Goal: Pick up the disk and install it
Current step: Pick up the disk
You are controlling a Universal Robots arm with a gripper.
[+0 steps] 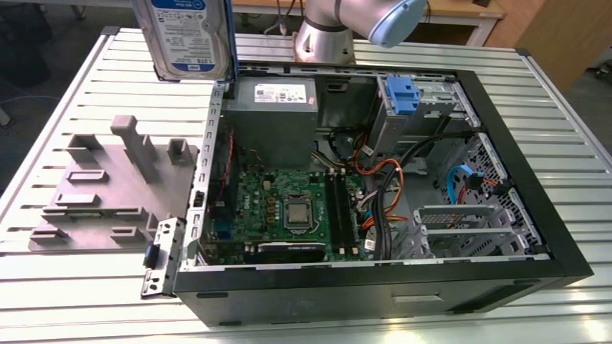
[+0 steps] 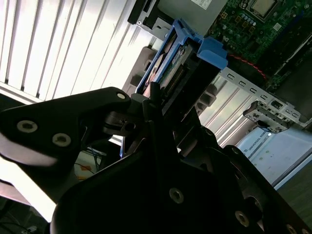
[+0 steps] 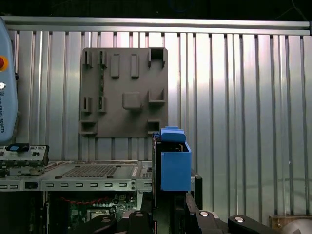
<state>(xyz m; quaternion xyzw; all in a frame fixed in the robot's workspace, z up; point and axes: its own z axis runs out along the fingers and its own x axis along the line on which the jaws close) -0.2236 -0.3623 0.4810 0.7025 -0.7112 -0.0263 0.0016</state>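
Your tool (image 2: 168,105) is clamped on the disk (image 2: 179,58), gripping one end, and the blue side rails (image 2: 214,51) stick out past it in the second wrist view. The exterior view gives you what the wrist views don't. There the disk (image 1: 186,36) is upright, label toward the camera, held high by the far corner of the open PC case (image 1: 383,279) on the exterior view's left. It is not in the case. Inside the case you've got the power supply (image 1: 272,107) in that far corner, the drive cage (image 1: 421,100) with its blue tab (image 1: 402,93) beside it, the motherboard (image 1: 287,208) on the bottom, and cables (image 1: 383,179) between. The first wrist view shows the disk (image 3: 174,168) edge-on at the case rim, with the grey fixture plate (image 3: 124,92) flat on the slatted tabletop (image 3: 243,97) beyond.
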